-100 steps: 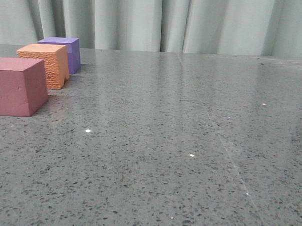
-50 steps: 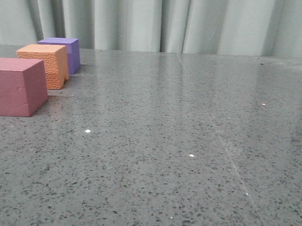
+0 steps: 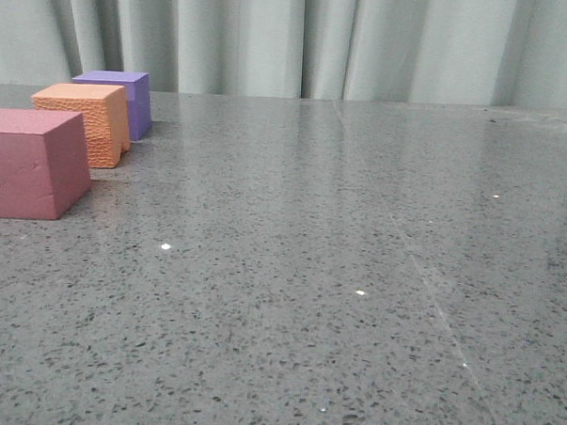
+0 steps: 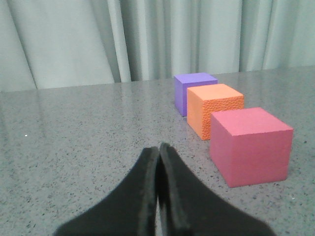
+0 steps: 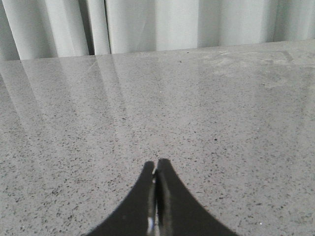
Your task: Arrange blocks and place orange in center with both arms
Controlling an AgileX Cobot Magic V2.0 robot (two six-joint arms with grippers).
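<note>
Currently, your cues for this step:

Blocks: 3 foam cubes stand in a row on the left side of the desk (image 3: 356, 272), running away from the robot: pink-red cube (image 3: 32, 162) nearest, orange cube (image 3: 83, 122) in the middle, purple cube (image 3: 119, 100) farthest.
Spacing: orange and purple look touching or nearly so; a small gap separates orange from pink-red. From the front view you cannot tell exactly how straight the row is.
Orange: it already sits between the other 2, so judge the layout as close to finished, or as a starting row to be rebuilt elsewhere; the pictures do not settle which.
Left hand (image 4: 158, 152): fingers pressed together, pinching nothing, low over the desk, with the pink-red cube (image 4: 251, 145) near on one side, then the orange cube (image 4: 215, 109) and the purple cube (image 4: 194, 91) beyond.
Right hand (image 5: 156, 172): fingers pressed together, pinching nothing, over bare desk, well apart from every cube.
Doing it well: spread the left hand fully before you approach any cube; closed fingers would shove the light foam.
Approach: come down from above, squarely over 2 opposite faces, so the neighbours are not nudged.
Grip: squeeze gently; foam likely dents and springs.
Risk: the tight orange-purple spacing leaves little room for a finger, so take the pink-red cube or an outer face first.
</note>
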